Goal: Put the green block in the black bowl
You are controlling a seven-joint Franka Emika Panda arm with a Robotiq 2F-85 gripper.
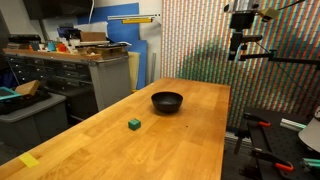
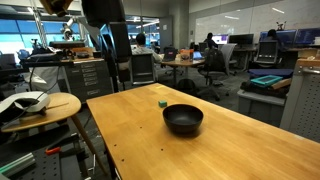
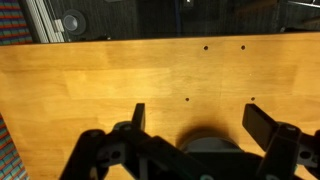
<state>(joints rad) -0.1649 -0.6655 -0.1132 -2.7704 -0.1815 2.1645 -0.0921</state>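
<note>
While gripper (image 3: 194,110) hangs wide open w/ nothing held, green block (image 1: 134,124) sits near black bowl (image 1: 167,101).

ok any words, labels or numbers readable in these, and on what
None can be read in any view.
green block: plain sides, no marking.
black bowl: no label visible.
workbench clutter: any print is too small and blurred to read.
</note>
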